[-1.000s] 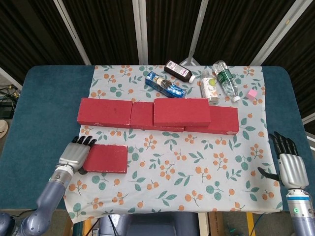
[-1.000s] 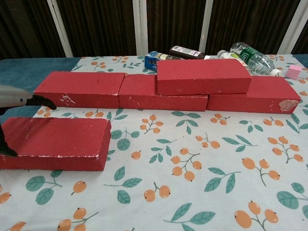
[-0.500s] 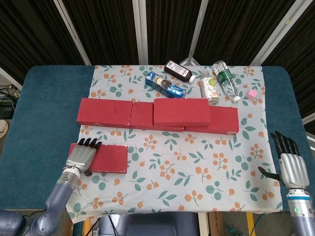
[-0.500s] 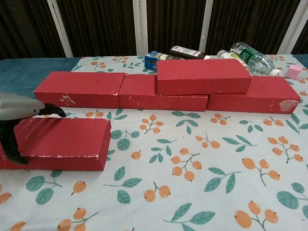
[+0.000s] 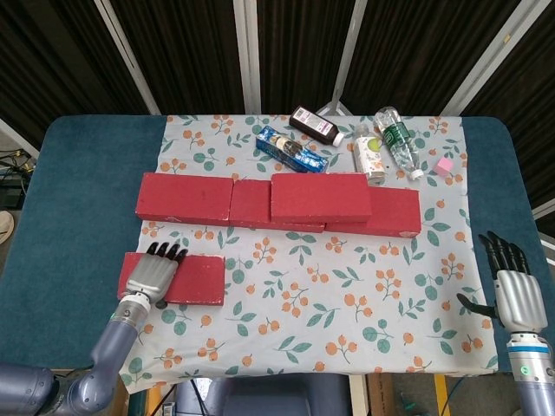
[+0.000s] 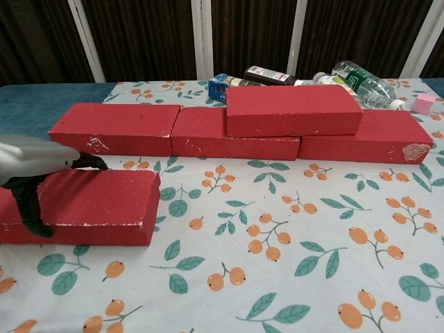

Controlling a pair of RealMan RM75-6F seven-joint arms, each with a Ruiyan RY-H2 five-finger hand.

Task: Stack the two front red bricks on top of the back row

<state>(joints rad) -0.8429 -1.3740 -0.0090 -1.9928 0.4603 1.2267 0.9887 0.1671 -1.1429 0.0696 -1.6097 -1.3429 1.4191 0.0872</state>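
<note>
Resting palm-down on the front flat red rectangular brick near the tabletop's left edge, the left hand straddles it, thumb against its front face. Behind, the back row of red bricks carries one stacked red brick. Far right, the right hand hovers, fingers straight and apart, holding nothing.

A front red brick is seen lying flat near the left edge of the tablecloth. The left hand is laid over its left part, with the thumb hooked down its front face. Behind, a back row of red bricks is laid end to end, and a stacked red brick is set on top of it. Bottles are seen along the far edge.
</note>
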